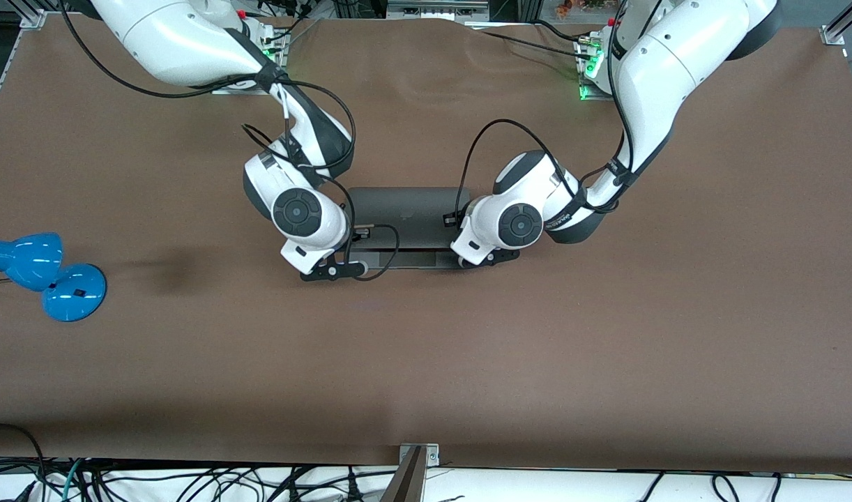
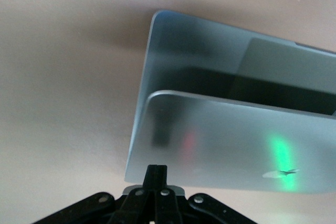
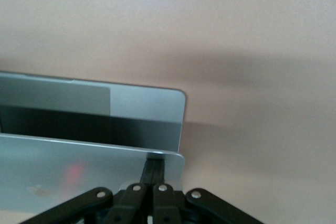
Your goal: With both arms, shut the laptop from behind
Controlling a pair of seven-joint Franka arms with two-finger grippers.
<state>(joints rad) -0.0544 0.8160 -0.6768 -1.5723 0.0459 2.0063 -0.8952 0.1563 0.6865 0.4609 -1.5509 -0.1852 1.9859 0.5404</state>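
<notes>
Blue lamp (image 1: pixel 42 275) sits at your right arm's end of the brown table (image 1: pixel 607 335). Mid-table, the grey laptop (image 1: pixel 406 209) is partly folded. Only your wrist views show both claws pinched closed against its lid: right gripper (image 3: pixel 153 174), then left gripper (image 2: pixel 156 178).

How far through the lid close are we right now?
Done: both arms are at the laptop, the left gripper and right gripper each on the back of the lid near a corner, fingers shut. In hand: the lid is tipped well down over the base, with a dark gap showing between them in both wrist views. Left: press the lid flat onto the base, then pull away.
</notes>
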